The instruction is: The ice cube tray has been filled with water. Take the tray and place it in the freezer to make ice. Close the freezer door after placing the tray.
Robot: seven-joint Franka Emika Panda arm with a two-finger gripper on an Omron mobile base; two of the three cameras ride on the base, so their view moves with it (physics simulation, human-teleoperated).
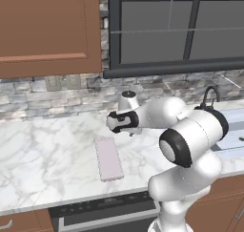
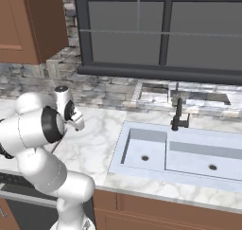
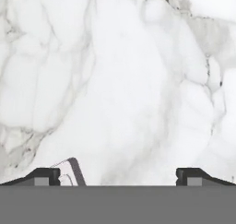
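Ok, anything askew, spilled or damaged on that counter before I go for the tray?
Nothing stands out. The ice cube tray lies flat on the marble counter, slightly angled to its front edge, with no water visible around it. The jaws stand wide open over bare marble.

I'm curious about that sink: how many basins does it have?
2, side by side in the sink right of the robot: a nearer left basin and a wider right basin in front of the black faucet. Nothing seems hidden.

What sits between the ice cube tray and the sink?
Bare marble counter on the surface; the arm's white links rise in front. Left base view: ice cube tray, sink.
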